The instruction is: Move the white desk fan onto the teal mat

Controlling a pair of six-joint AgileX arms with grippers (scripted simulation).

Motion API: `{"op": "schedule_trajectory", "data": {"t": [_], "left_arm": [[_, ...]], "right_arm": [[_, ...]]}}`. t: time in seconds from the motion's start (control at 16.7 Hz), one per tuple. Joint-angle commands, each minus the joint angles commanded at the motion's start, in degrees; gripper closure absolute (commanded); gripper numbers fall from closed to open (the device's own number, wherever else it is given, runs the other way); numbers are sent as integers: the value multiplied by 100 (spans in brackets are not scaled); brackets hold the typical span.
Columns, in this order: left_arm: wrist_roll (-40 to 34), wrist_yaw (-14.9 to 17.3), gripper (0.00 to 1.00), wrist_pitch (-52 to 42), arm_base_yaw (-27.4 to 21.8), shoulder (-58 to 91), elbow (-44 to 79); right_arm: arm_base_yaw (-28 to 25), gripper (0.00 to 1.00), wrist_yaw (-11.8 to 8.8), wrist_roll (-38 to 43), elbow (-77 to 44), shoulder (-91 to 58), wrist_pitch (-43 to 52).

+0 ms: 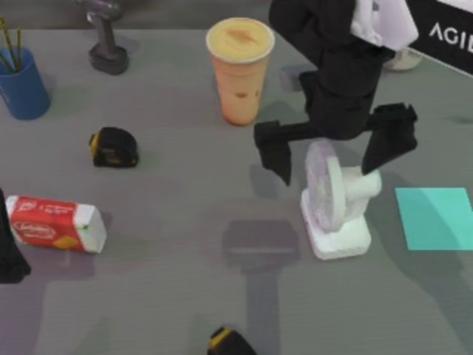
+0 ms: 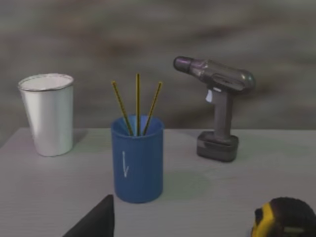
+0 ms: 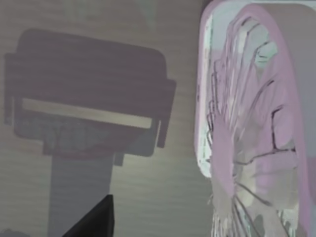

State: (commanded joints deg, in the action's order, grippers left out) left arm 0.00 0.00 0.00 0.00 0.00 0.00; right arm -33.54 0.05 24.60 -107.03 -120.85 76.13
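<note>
The white desk fan stands upright on its square base right of the table's middle, its round grille facing left. The teal mat lies flat to its right, a short gap away, with nothing on it. My right gripper hangs open just above the fan, one finger left of the grille and the other over the motor housing, touching neither. The right wrist view shows the fan's grille close up, one dark fingertip and the gripper's shadow on the table. My left gripper is parked at the table's left edge.
An orange cup stands behind the fan. A red-and-white packet and a black-yellow tape measure lie at the left. A blue pencil cup and a drill are at the back left. Another tape measure is at the front edge.
</note>
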Motion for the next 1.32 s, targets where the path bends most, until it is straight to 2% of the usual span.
{"op": "schedule_trajectory", "data": {"t": [0.78, 1.32], "left_arm": [[0, 0, 0, 0, 0, 0, 0], [0, 0, 0, 0, 0, 0, 0]], "right_arm": [[0, 98, 0, 0, 0, 0, 0], [19, 100, 0, 5, -5, 41, -1]]}}
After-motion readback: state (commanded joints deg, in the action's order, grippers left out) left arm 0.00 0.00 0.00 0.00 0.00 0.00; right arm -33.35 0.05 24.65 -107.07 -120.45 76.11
